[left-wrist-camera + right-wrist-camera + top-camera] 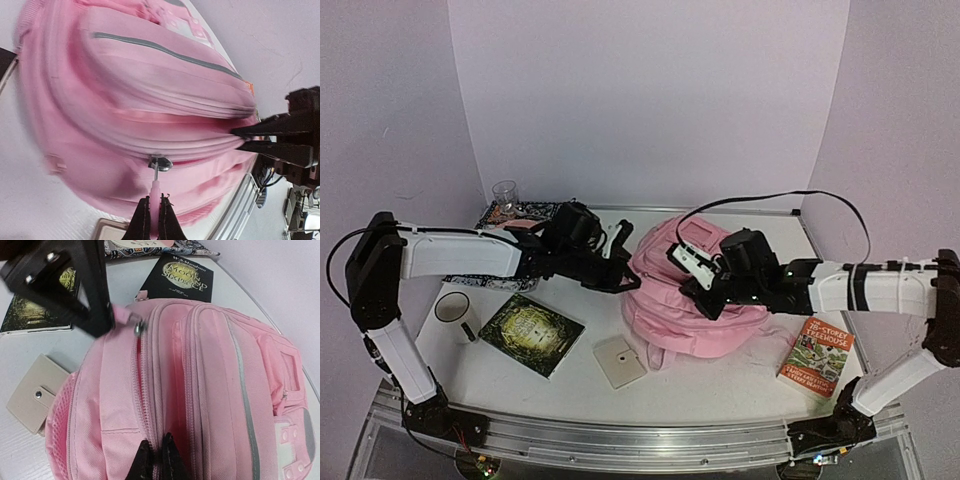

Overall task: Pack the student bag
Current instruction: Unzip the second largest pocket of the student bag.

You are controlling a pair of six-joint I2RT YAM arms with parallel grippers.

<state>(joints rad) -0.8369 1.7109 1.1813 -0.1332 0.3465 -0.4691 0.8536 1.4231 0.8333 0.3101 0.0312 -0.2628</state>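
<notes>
The top camera looks down from above and behind the arm bases at the near edge, taking in the whole table (720, 390). The left wrist camera sits very close to the backpack (125, 100), facing right along its zip toward the right gripper (245, 139). The right wrist camera, nearly as close, faces left across it toward the left gripper (106, 325); both share the zip pull (155, 194)

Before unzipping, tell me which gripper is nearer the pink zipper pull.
Left. The left gripper clamps the zipper pull; the right gripper pinches the student bag farther along that zip.
</notes>
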